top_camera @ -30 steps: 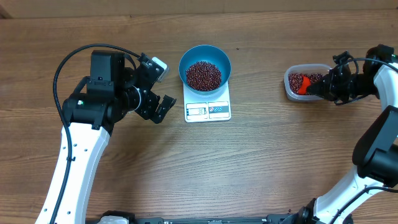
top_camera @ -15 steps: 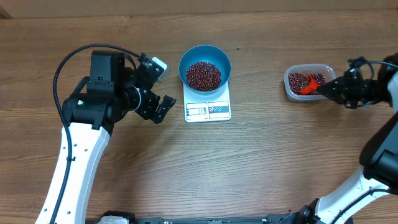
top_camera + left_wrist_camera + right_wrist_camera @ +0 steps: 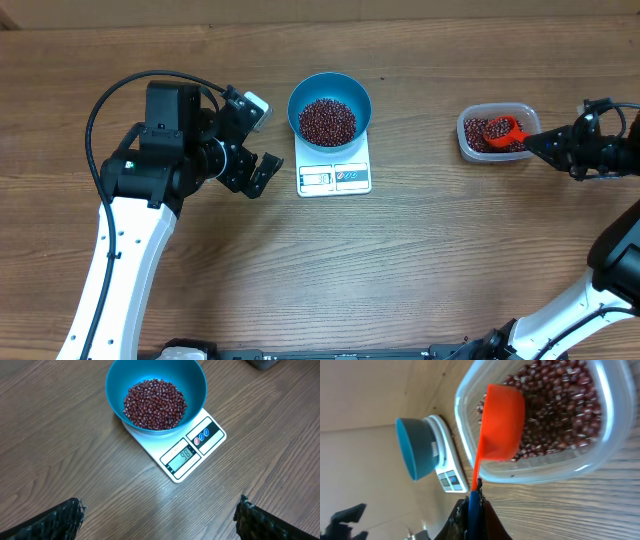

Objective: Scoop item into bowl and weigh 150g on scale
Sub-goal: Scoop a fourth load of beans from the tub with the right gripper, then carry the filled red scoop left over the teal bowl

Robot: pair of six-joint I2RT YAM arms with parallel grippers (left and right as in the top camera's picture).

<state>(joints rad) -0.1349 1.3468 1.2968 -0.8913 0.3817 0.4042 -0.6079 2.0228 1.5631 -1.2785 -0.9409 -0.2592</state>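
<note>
Scooping beans (image 3: 560, 410) from the tub (image 3: 560, 471), scoop (image 3: 502, 422) clamped in the right gripper (image 3: 475, 505), left gripper (image 3: 256, 140) splayed open; probably called next for a level carry to the bowl (image 3: 296, 100).

Left arm (image 3: 118, 245) and right arm (image 3: 612, 262): white shells, black joints. A black cable (image 3: 118, 92) loops off the left. Left end effector (image 3: 259, 138) fingers (image 3: 56, 522) are textured black.
</note>
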